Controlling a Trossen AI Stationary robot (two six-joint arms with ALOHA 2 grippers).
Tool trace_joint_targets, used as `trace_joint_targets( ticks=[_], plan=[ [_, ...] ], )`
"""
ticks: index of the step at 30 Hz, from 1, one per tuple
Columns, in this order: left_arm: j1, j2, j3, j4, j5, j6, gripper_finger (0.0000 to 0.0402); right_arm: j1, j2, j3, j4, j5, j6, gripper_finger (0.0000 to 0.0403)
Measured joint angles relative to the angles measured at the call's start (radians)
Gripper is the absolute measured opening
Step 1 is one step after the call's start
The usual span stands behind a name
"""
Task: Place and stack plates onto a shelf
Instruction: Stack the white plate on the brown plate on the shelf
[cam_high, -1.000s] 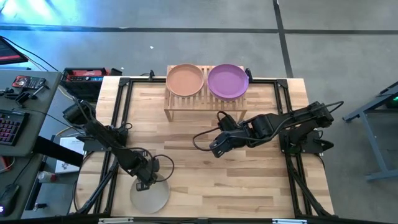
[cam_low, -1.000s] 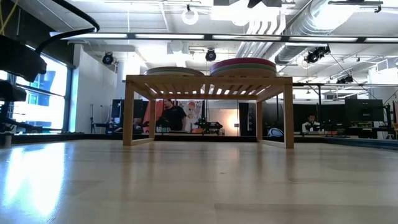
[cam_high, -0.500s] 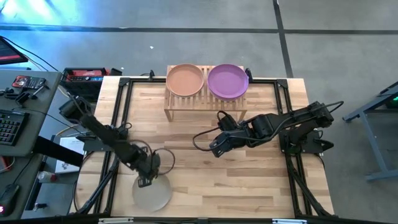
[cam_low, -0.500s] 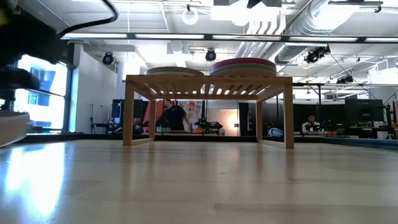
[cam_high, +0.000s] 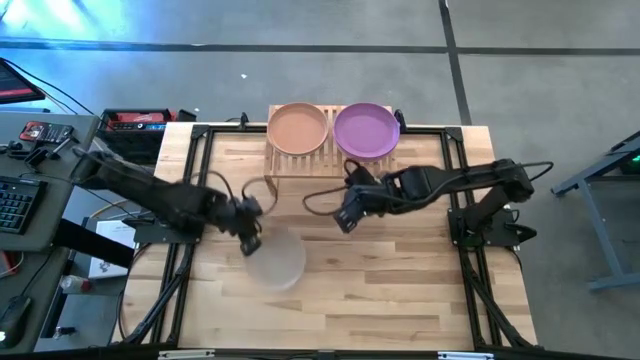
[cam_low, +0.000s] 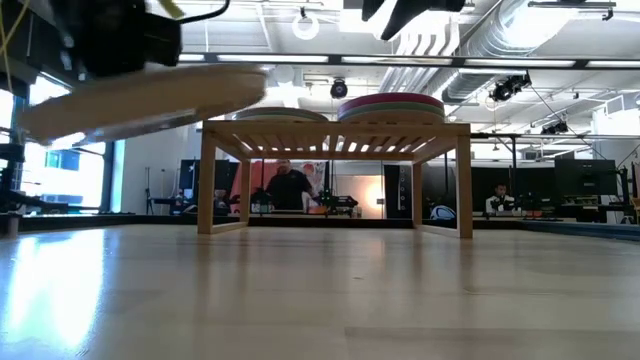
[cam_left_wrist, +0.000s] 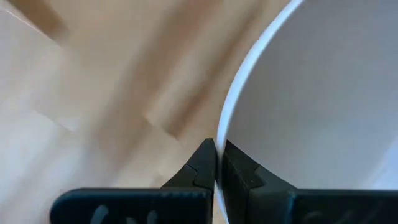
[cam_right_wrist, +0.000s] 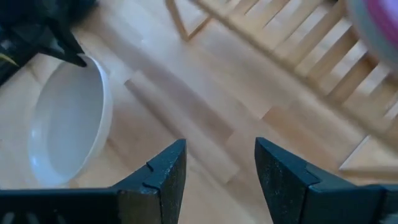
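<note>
My left gripper (cam_high: 250, 240) is shut on a pale beige plate (cam_high: 275, 258), which hangs over the table's left middle and shows raised and tilted in the low view (cam_low: 140, 100). My right gripper (cam_high: 345, 216) hovers open over the table's middle, in front of the shelf (cam_high: 330, 160), with nothing between its fingers (cam_right_wrist: 217, 168). The light-wood shelf stands on its legs at the far edge. On its top rest a peach plate (cam_high: 297, 128) on the left and a purple plate (cam_high: 366, 130) on the right, each the top of a stack. My left gripper pinches the plate's rim (cam_left_wrist: 221, 134) between its two fingers, one finger (cam_left_wrist: 200, 167) outside the rim and the other inside the bowl. The fingers slant down onto the plate's left edge. The plate is lifted clear of the table, tilted, reaching away from the gripper.
Black frame rails (cam_high: 200, 170) run along the table's left and right sides. Bare wood (cam_high: 380, 290) lies between the arms and the near edge. Beyond the table's left side stands a desk with a keyboard (cam_high: 15, 200). People sit in the room behind the shelf (cam_low: 285, 185).
My left gripper has gone up and toward the table's far edge and middle, carrying the pale plate. The plate lay on the table near the front left and now hangs clear and tilted. My right gripper has swung a little toward the shelf, still open.
</note>
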Motion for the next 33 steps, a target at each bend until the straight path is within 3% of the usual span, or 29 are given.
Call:
trace_joint_targets(
  ticks=[6, 10, 17, 27, 33],
  plan=[
    [0.194, -0.076, 0.044, -0.002, -0.105, 0.063, 0.0, -0.086, 0.0, 0.0, 0.069, 0.123, -0.151, 0.0167],
    [0.33, -0.095, 0.091, -0.001, -0.166, 0.103, 0.0, -0.143, 0.0, 0.0, 0.175, 0.15, -0.304, 0.0167],
    [0.524, -0.092, 0.187, 0.013, -0.177, 0.217, 0.0, -0.232, 0.0, 0.0, 0.376, 0.203, -0.548, 0.0167],
    [0.666, -0.089, 0.333, 0.011, -0.219, 0.32, 0.0, -0.339, 0.0, 0.0, 0.63, 0.191, -0.841, 0.0167],
    [0.714, -0.086, 0.387, 0.024, -0.287, 0.397, 0.0, -0.401, 0.0, 0.0, 0.68, 0.004, -1.018, 0.0167]
  ],
)
